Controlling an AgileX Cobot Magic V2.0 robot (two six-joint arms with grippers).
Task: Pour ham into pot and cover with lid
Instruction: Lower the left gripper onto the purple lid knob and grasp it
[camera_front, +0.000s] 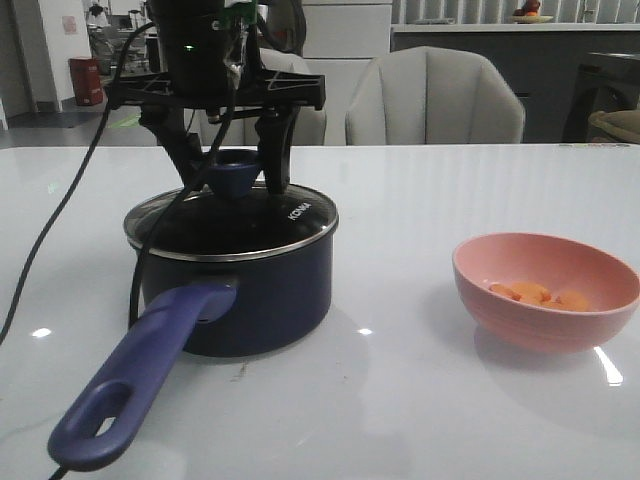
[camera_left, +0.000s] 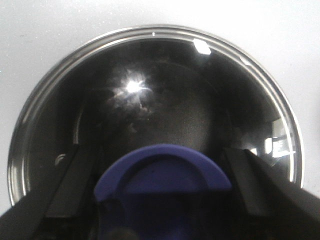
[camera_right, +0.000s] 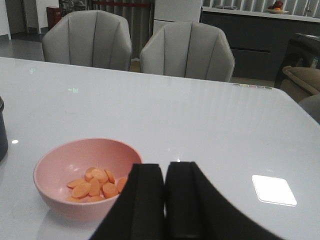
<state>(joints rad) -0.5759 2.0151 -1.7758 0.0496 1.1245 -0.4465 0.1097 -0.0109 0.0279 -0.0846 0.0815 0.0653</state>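
Front view shows a white glossy surface (camera_front: 400, 390) with the pot (camera_front: 240, 290) toward its left edge, purple handle pointing at the near edge. The lid (camera_front: 290, 225) sits on the pot's rim, apparently level. The left pincer (camera_front: 237, 175) hangs straight above it, fingers spread on either side of the blue knob (camera_front: 237, 178); the wrist view shows the fingers right up against it. Toward the right edge stands a pink bowl (camera_front: 545, 300) with the ham (camera_front: 540, 295) inside, so the pouring looks undone while the pot is covered. The right pincer (camera_right: 165, 200), pressed together and holding nothing, hovers near the bowl. Risks: tipping ham now would scatter it over the glass lid; a lid lifted off-centre could tilt, slip, and knock the pot.
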